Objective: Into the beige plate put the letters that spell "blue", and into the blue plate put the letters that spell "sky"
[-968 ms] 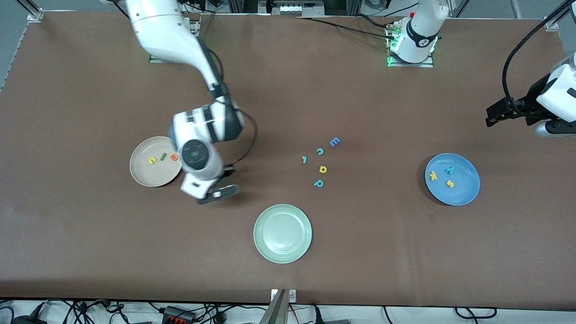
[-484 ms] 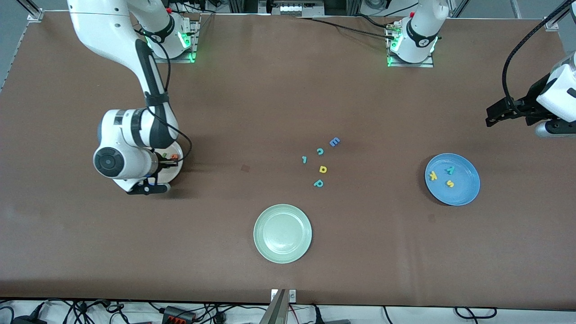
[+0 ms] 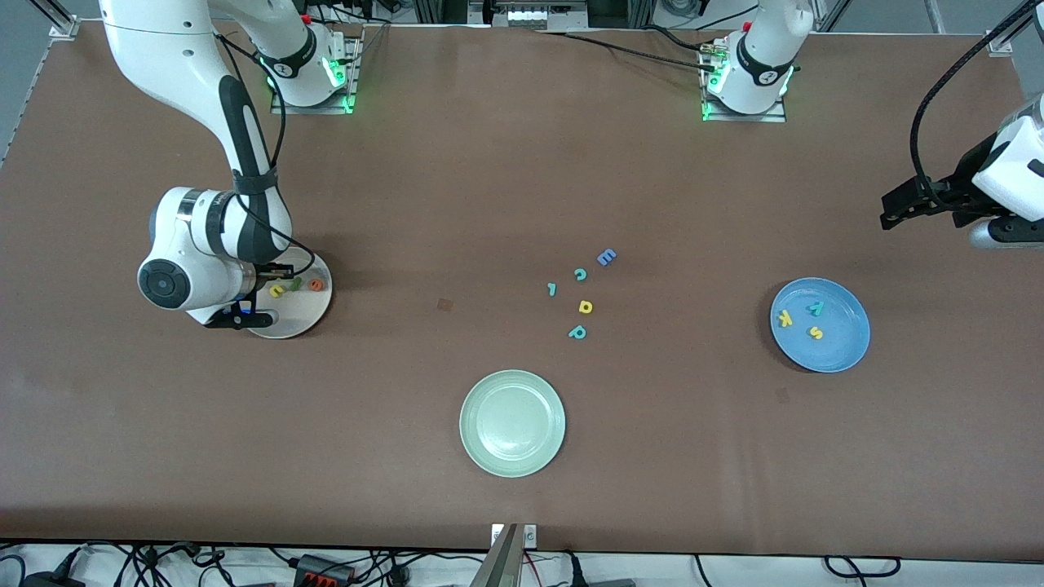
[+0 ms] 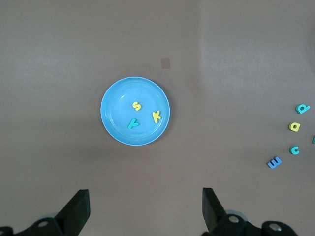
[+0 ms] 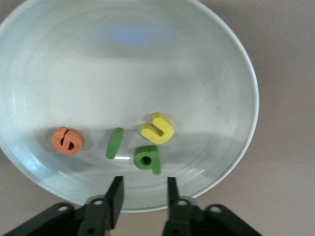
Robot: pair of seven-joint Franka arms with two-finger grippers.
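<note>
The beige plate (image 3: 306, 314) (image 5: 123, 64) sits toward the right arm's end of the table. In it lie the orange "e" (image 5: 67, 140), the dark green "l" (image 5: 114, 143), the yellow "u" (image 5: 157, 128) and the green "b" (image 5: 146, 158). My right gripper (image 3: 265, 281) (image 5: 143, 184) hangs open low over the plate, nothing between its fingers, the "b" just clear of the fingertips. The blue plate (image 3: 840, 350) (image 4: 118, 118) holds the yellow "s" (image 4: 136, 105), yellow "k" (image 4: 156, 116) and teal "y" (image 4: 133, 123). My left gripper (image 3: 901, 208) (image 4: 145, 206) waits open, high at the left arm's end.
An empty pale green plate (image 3: 512, 422) stands nearer the front camera at mid-table. Loose letters lie in a cluster between the plates: a blue "E" (image 3: 606, 258), a teal "c" (image 3: 580, 275), a small teal piece (image 3: 552, 289), a yellow letter (image 3: 585, 306) and a teal "p" (image 3: 577, 332).
My right arm swung from beside the beige plate to over it and its jaws opened; the green "b" now lies in the plate. The left arm has not moved.
</note>
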